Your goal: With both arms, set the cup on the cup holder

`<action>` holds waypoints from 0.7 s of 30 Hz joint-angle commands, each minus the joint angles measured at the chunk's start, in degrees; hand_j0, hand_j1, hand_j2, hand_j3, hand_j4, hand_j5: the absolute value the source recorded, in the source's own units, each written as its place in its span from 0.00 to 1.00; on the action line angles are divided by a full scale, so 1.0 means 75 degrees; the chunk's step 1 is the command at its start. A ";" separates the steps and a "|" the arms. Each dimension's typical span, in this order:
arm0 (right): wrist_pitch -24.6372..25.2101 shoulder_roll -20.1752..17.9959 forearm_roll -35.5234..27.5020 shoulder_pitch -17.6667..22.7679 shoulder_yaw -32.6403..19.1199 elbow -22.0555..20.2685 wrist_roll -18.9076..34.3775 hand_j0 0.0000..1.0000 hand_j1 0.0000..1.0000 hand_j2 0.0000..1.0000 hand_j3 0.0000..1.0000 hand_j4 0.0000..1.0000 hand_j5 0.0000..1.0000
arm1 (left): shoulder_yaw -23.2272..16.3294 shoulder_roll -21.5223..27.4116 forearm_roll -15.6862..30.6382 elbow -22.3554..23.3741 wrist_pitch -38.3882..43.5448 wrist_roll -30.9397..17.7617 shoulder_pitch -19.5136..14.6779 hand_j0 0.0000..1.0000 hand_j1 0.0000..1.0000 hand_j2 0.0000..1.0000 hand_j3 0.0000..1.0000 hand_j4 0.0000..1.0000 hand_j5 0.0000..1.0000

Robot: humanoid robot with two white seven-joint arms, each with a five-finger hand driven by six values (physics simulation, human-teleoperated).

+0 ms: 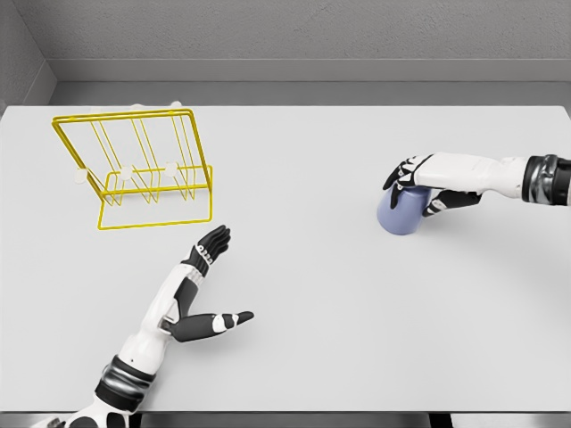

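With the right hand (417, 183) wrapped over the lavender cup (401, 212), well right of the yellow cup holder (134, 169), a loose top grip could let it slip before reaching the spread-fingered, empty left hand (201, 267) just below that holder

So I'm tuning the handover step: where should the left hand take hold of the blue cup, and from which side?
By its bare lower-left wall, coming in from the left. The cup stands on the table under the right hand, which covers its top and right side. The left hand is open, palm facing that way.
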 commanded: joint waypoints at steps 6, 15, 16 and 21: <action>-0.0033 0.0001 0.0040 -0.0129 0.0012 -0.0224 0.0031 0.55 0.55 0.55 0.55 0.55 0.55 | 0.0019 0.0162 -0.0018 -0.0006 -0.0003 -0.0010 0.0000 1.00 1.00 1.00 1.00 1.00 1.00; -0.0033 -0.0023 0.0040 -0.0152 0.0000 -0.0493 0.0031 0.55 0.55 0.55 0.55 0.55 0.55 | 0.0090 0.0232 -0.0018 -0.0006 -0.0003 -0.0010 0.0012 1.00 1.00 1.00 1.00 1.00 1.00; -0.0033 -0.0023 0.0028 -0.0164 0.0000 -0.0528 0.0031 0.55 0.55 0.55 0.55 0.55 0.55 | 0.0090 0.0244 -0.0018 -0.0006 -0.0003 -0.0010 0.0012 1.00 1.00 1.00 1.00 1.00 1.00; -0.0033 -0.0069 0.0017 -0.0211 -0.0011 -0.0681 -0.0039 0.55 0.55 0.55 0.55 0.55 0.55 | 0.0183 0.0255 -0.0029 0.0006 -0.0003 -0.0022 0.0012 1.00 1.00 1.00 1.00 1.00 1.00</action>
